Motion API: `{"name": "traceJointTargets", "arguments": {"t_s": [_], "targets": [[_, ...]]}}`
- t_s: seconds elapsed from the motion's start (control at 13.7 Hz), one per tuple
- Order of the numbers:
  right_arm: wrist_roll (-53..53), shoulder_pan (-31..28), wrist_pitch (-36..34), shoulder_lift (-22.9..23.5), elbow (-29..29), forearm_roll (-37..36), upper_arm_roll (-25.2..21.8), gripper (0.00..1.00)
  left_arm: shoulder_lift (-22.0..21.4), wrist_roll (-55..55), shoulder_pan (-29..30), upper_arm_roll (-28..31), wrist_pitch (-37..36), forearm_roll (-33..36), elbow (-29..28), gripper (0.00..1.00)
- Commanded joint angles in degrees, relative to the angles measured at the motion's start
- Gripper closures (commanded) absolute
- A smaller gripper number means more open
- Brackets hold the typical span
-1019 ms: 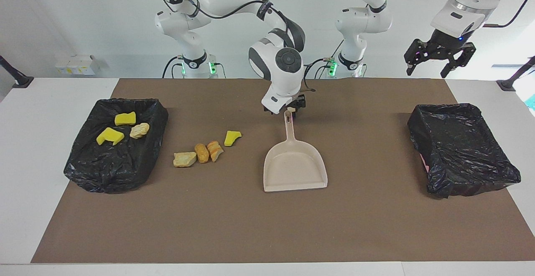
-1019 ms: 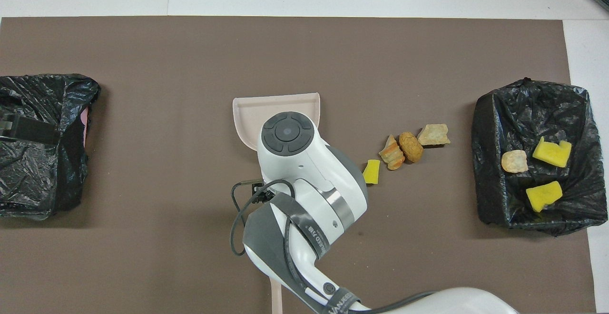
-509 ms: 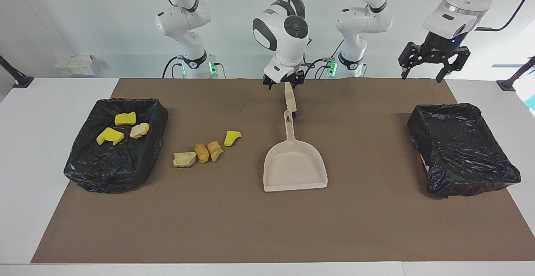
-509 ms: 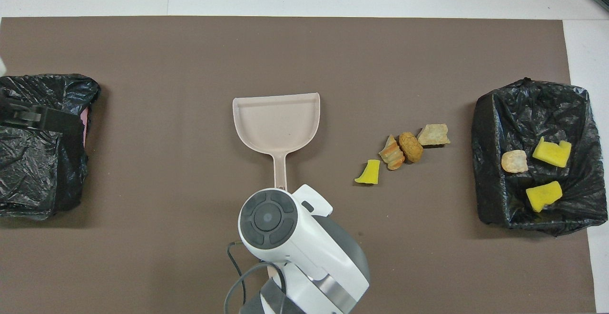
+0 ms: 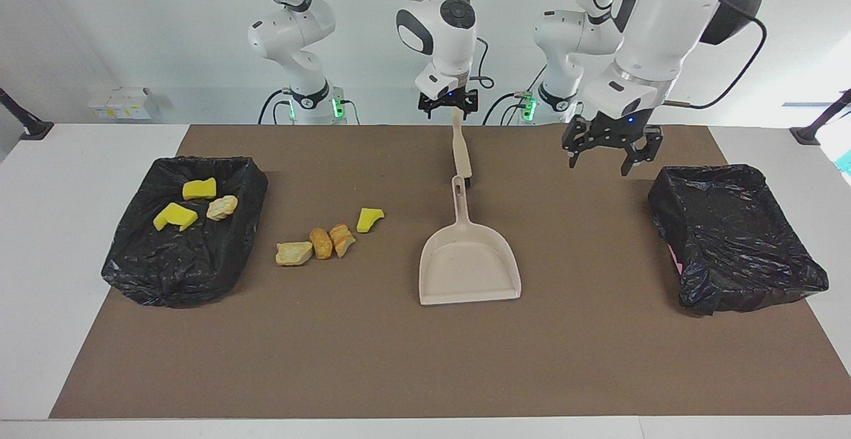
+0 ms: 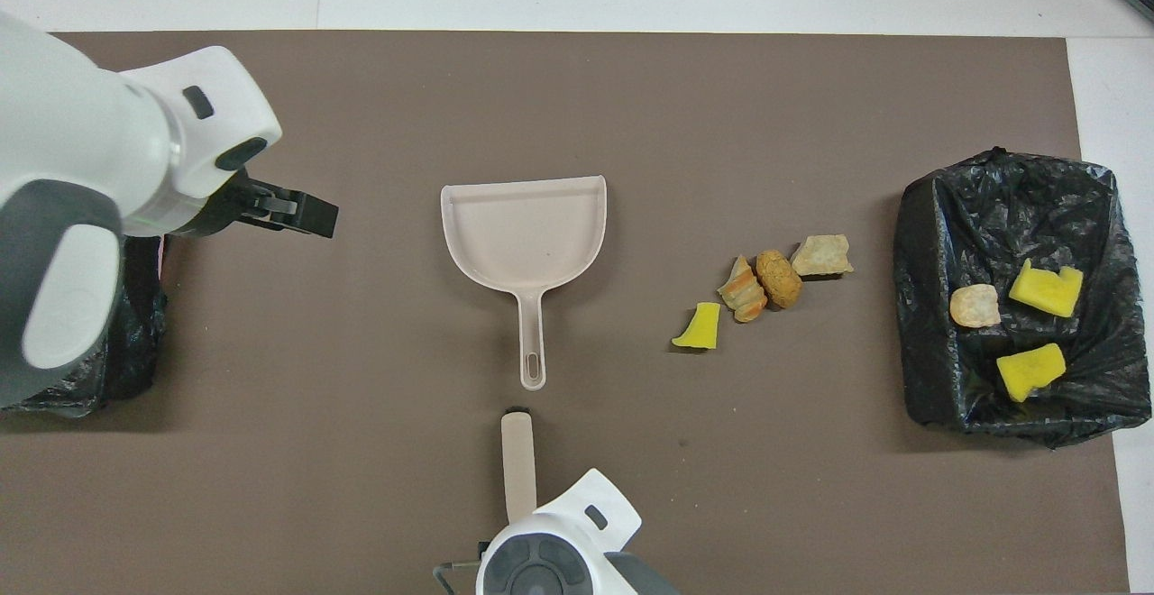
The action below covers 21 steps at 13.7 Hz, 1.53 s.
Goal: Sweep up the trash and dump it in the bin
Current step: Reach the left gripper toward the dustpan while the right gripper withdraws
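Three scraps (image 5: 193, 203) sitting in bin (image 5: 133, 273), four (image 5: 329, 239) waiting on tabletop (image 5: 425, 359); both grippers, left (image 5: 611, 155) and right (image 5: 447, 105), hanging wide, seemingly empty

You see a white table (image 5: 93, 146) under a brown mat (image 5: 372, 359). On the mat lie a beige plastic dustpan (image 5: 469, 263), a beige-handled brush (image 5: 461, 154), four loose yellow and tan-orange scraps (image 5: 326, 241) and two black-lined bins (image 5: 179, 259) (image 5: 738, 239).

In the overhead view the left arm (image 6: 99, 207) covers most of the empty bin (image 6: 135, 361), leaving one corner showing. There too, the right arm's wrist (image 6: 559, 550) hides the brush's handle and the right gripper, and the bottom edge cuts that arm off. A bit of the brush's bristles shows.
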Motion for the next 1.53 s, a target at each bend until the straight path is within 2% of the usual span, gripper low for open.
{"name": "traceJointTargets", "arguments": {"t_s": [0.0,0.22,0.44,0.66,0.87,1.02,1.16,1.24,1.31,1.46], "targets": [[2.6,3.0,6.1,-1.6,-5.2,1.9,-0.2,0.0,-0.7,-3.7,-4.3,0.8,5.7,0.4,-6.2,0.0],[2.3,5.0,8.5,0.8,-5.7,1.9,-0.2,0.0,-0.3,-4.6,-7.8,0.8,9.2,0.4,-10.9,0.0],[2.3,5.4,11.4,3.0,-5.7,1.8,-0.2,0.0,4.8,-9.4,-12.5,0.9,13.6,0.9,-11.8,0.0],[-0.4,5.8,12.0,3.7,-5.7,1.9,-0.2,0.18,7.2,-16.7,-15.9,0.9,20.2,0.9,-14.8,0.0],[-1.1,5.8,12.0,3.9,-5.7,1.8,-0.2,0.26,8.0,-17.3,-17.8,0.9,22.0,0.9,-16.6,0.0],[-3.0,5.7,12.0,4.0,-5.6,1.8,-0.2,0.47,9.3,-19.2,-18.9,0.9,24.5,0.9,-17.4,0.0],[-3.6,5.6,11.1,4.5,-4.6,1.8,-0.2,0.78,9.7,-20.6,-19.1,0.8,25.4,0.9,-17.6,0.0],[-4.1,5.4,11.1,5.0,-4.1,1.8,-0.2,0.99,10.6,-21.2,-19.8,0.9,25.9,0.9,-17.7,0.0],[-4.5,5.0,10.9,5.9,-2.7,1.8,-0.2,1.0,12.3,-21.8,-20.1,0.9,27.5,0.9,-17.5,0.0],[-4.5,4.3,9.5,6.9,-0.5,1.7,-0.3,1.0,12.6,-23.7,-20.0,1.2,28.2,1.0,-17.1,0.0]]}}
